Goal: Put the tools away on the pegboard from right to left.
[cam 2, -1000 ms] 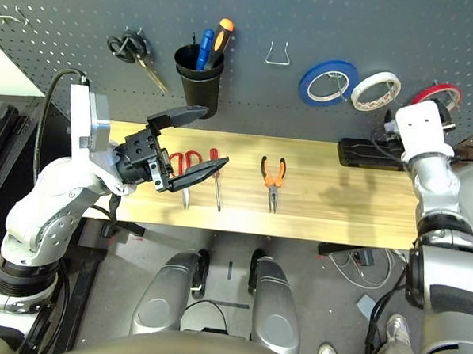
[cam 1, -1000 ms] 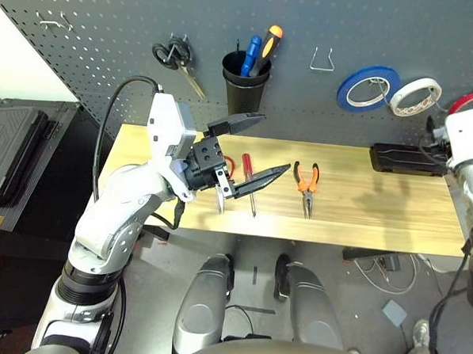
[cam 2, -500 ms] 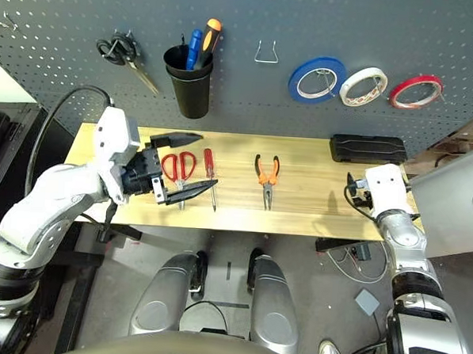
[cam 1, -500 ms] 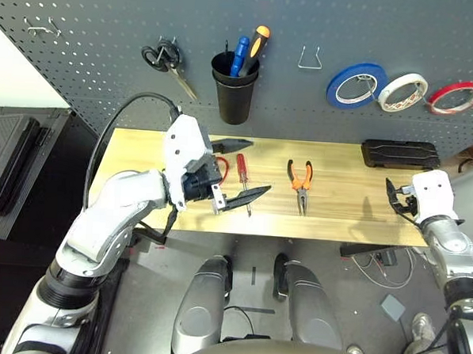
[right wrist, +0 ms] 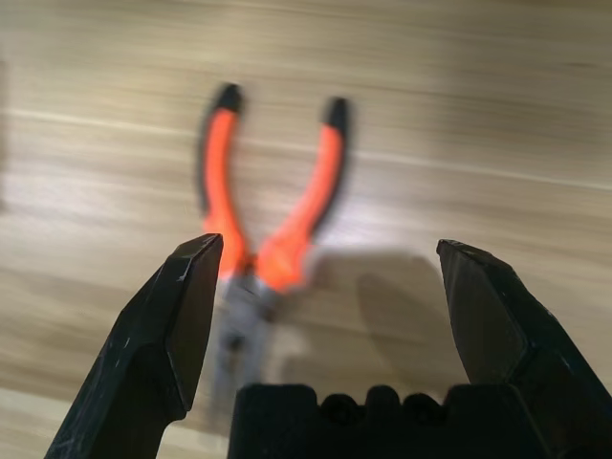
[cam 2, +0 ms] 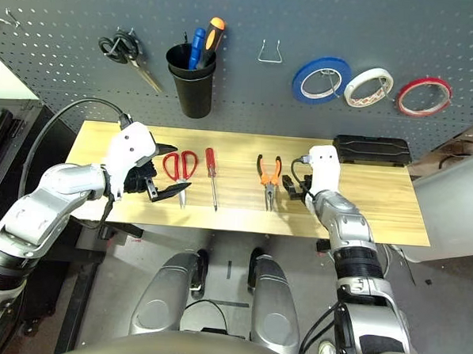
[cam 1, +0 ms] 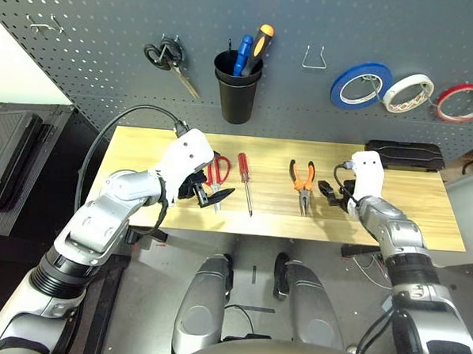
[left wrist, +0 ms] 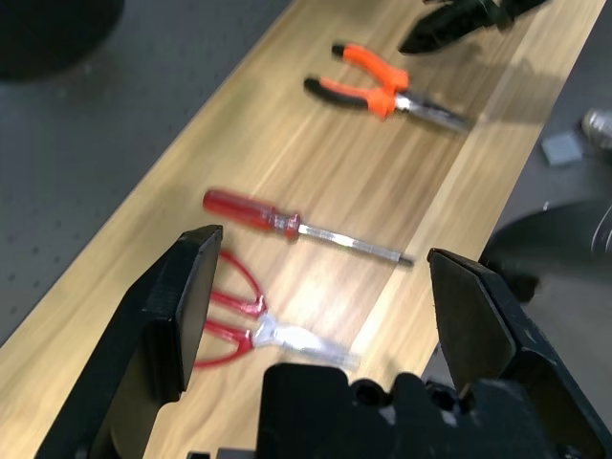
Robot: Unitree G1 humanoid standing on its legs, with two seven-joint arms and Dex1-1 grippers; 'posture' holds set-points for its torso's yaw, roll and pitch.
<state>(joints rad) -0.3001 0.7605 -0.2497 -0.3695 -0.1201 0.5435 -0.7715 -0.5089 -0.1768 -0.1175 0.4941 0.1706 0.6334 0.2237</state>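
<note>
pliers (right wrist: 268, 239): orange handles with black tips, grey nose, flat on the wood, just ahead of the right claw (right wrist: 330, 287)
right claw: wide, holding nothing
left claw (left wrist: 325, 306): wide, holding nothing, red scissors (left wrist: 244, 316) lie between its fingers

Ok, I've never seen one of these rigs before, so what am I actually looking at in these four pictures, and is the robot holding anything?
It is a humanoid robot at a wooden table, facing a dark grey pegboard. The two wide pictures come from a stereo camera on its head, looking down over its arms. The other two come from cameras on its wrists, looking along each gripper's black fingers.

On the table lie red-handled scissors, a red-handled screwdriver and orange-and-black pliers. A thin red tape ring already hangs on the pegboard, beside a white tape roll and a blue tape roll.

Nothing is held. The left gripper is open over the scissors; the right gripper is open, pointing at the pliers.
</note>
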